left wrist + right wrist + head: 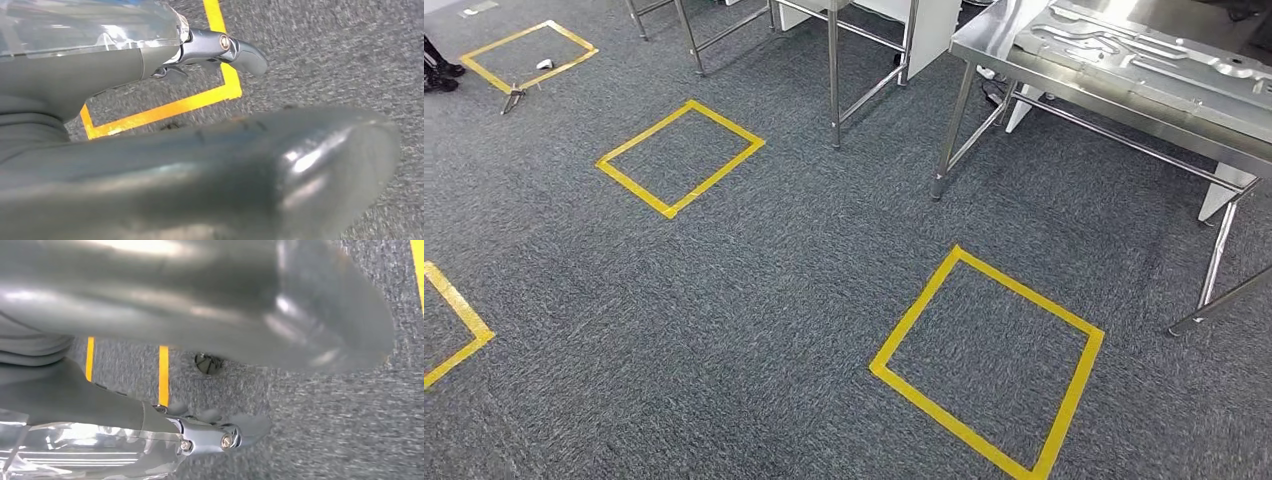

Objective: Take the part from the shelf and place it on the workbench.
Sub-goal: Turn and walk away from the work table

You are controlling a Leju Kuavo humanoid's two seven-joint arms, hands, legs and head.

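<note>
A grey pressed-metal part (1144, 45) lies flat on a steel table (984, 45) at the far right of the head view. In the left wrist view my left hand (210, 160) hangs over the grey carpet, its thick thumb blurred and close, one dark finger (240, 52) stretched out apart from it. It holds nothing. My right hand (200, 305) hangs over the carpet in the right wrist view in the same way, thumb in front and a finger (225, 435) spread away from it, with nothing in its grasp.
Yellow taped squares mark the carpet: one near right (989, 360), one in the middle (680, 157), one far left (528, 55). The legs of a second steel table (834, 80) stand at the top centre. A person's dark shoes (439, 72) show at the top left edge.
</note>
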